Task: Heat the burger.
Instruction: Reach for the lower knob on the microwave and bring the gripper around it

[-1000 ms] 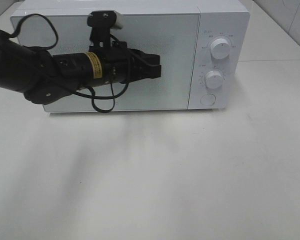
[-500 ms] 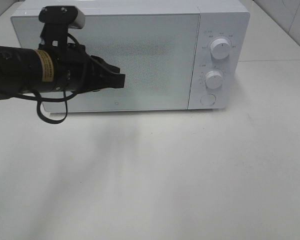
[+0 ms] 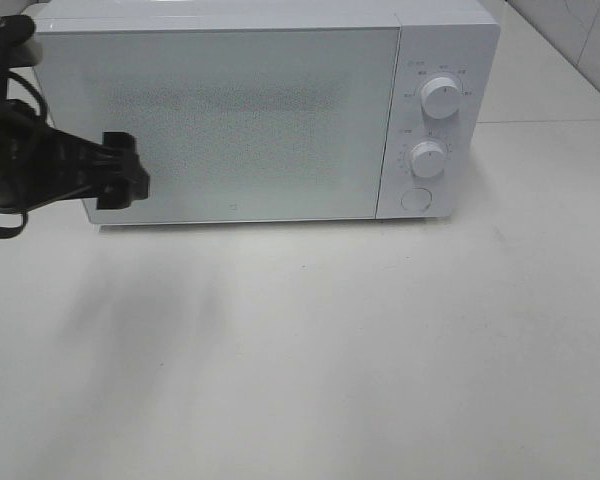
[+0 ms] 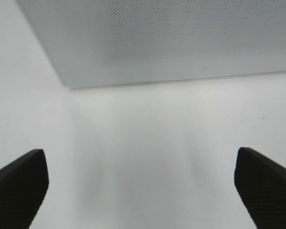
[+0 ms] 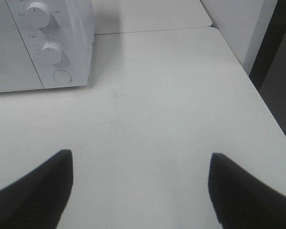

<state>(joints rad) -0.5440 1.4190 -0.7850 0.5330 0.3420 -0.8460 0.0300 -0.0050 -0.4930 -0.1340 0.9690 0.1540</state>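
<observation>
The burger is out of view. A white microwave [image 3: 230, 110] stands at the back of the table with its door shut. My left gripper [image 3: 128, 172] hovers in front of the door's lower left corner, and in the left wrist view [image 4: 140, 176] its fingers [image 4: 19, 183] stand wide apart with nothing between them. The right gripper [image 5: 140, 186] is open and empty over bare table, to the right of the microwave [image 5: 62, 28]. It does not show in the exterior view.
Two white knobs [image 3: 441, 96] [image 3: 428, 158] and a round button [image 3: 416, 199] sit on the microwave's right panel. The white table [image 3: 330, 340] stretches in front. Its right edge [image 5: 257, 90] runs near the right gripper.
My left arm has pulled back to the left across the shut microwave door. Its gripper, shut a second ago, now stands open.
</observation>
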